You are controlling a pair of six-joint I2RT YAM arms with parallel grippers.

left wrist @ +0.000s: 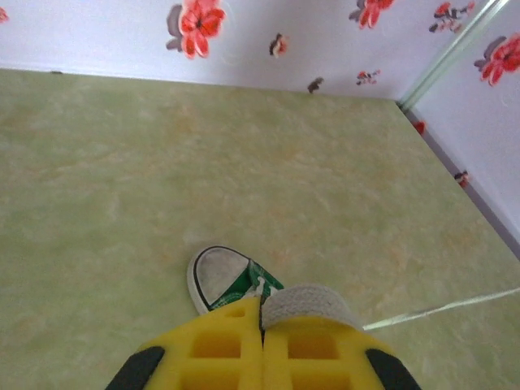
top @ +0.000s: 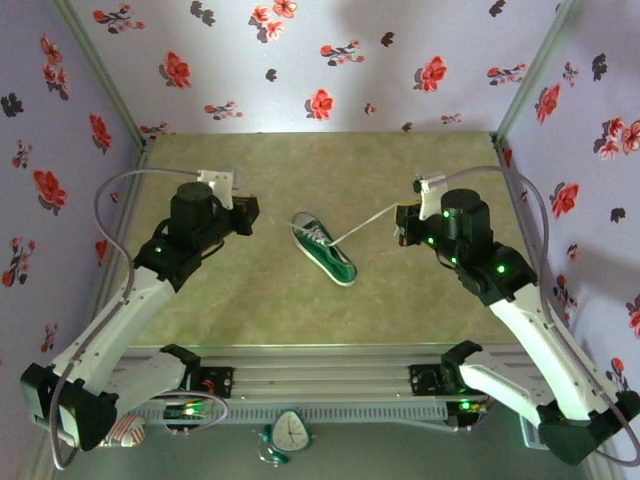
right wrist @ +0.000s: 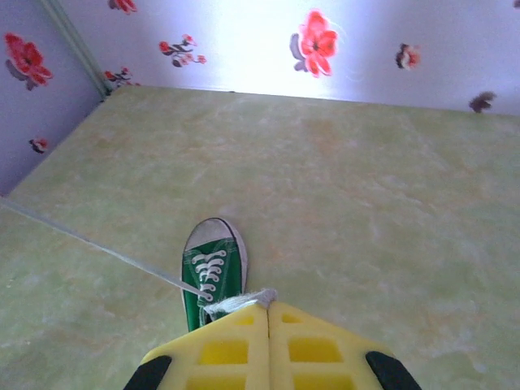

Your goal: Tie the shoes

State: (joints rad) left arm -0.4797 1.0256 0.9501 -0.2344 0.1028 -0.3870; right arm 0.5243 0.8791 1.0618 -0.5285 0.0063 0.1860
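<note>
The shoe (top: pixel 323 247), a small dark green sneaker with a white toe cap, lies in the middle of the table with its toe pointing to the far left. My left gripper (top: pixel 250 215) hovers to its left, shut on a white lace (left wrist: pixel 305 302) that folds over the yellow fingers (left wrist: pixel 219 345). To the shoe's right, my right gripper (top: pixel 402 226) is shut on the other lace (right wrist: pixel 240 301). This lace (top: pixel 365 226) runs taut from the shoe (right wrist: pixel 213 272) to it. The toe cap (left wrist: pixel 219 276) shows just past my left gripper (left wrist: pixel 262 305). My right gripper (right wrist: pixel 268 302) is out to the right of the shoe's heel end.
Flowered walls (top: pixel 330 60) close in the table (top: pixel 250 300) at the back and both sides, with metal corner posts (top: pixel 100 70). A small clock (top: pixel 290 432) sits below the near rail between the arm bases.
</note>
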